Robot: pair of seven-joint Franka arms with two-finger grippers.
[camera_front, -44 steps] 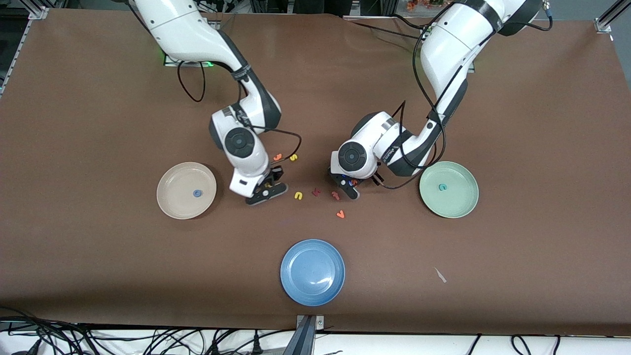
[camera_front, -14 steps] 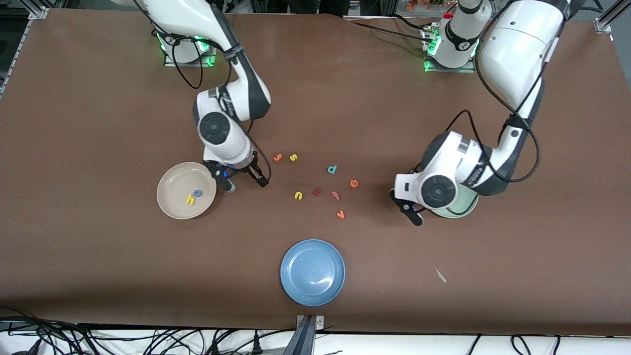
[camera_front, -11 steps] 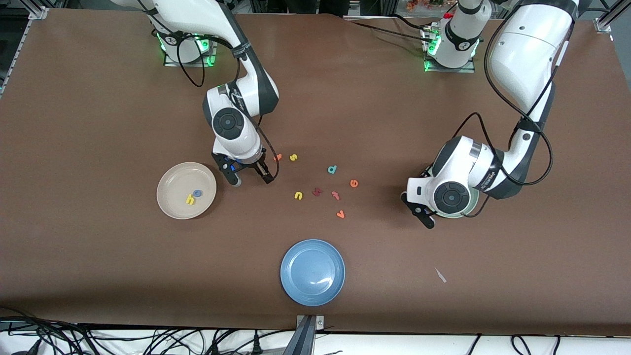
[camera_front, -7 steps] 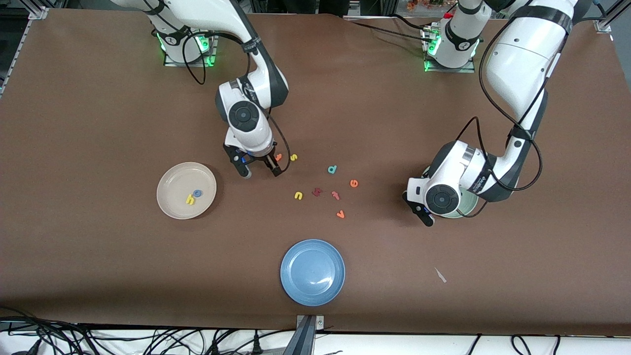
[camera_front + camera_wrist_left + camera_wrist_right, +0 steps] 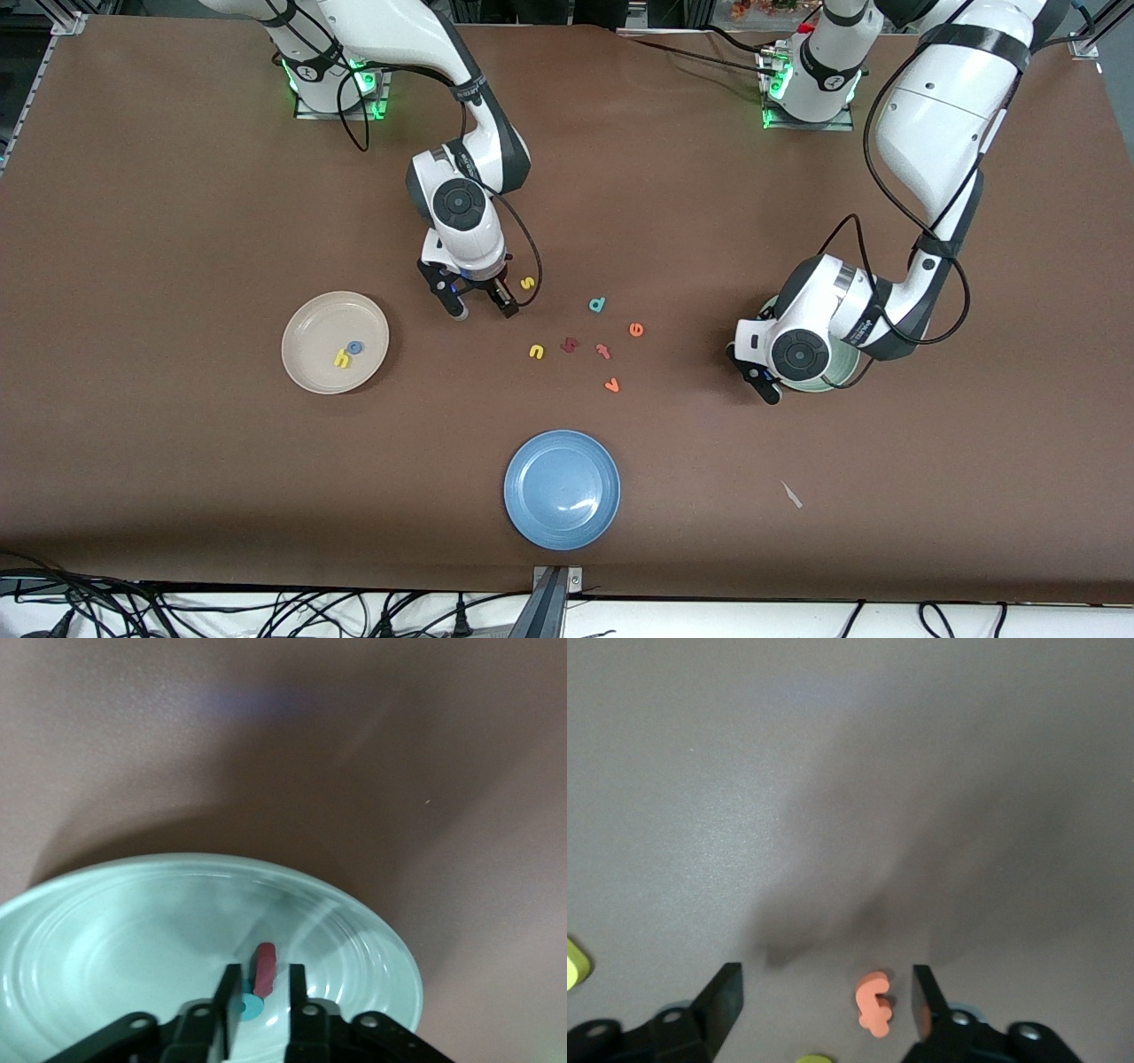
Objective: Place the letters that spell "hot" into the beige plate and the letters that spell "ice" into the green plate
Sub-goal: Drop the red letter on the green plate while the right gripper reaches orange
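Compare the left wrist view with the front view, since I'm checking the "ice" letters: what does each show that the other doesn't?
Only the left wrist view shows the dark red "i" and teal "c" lying in the green plate under the left gripper. Only the front view shows the orange "e" on the table and the beige plate. Both show the green plate.

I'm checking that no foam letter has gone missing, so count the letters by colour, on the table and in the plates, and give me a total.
Yellow letters: 3
Orange letters: 3
Red or pinkish letters: 3
Teal letters: 2
Blue letter: 1
Total: 12
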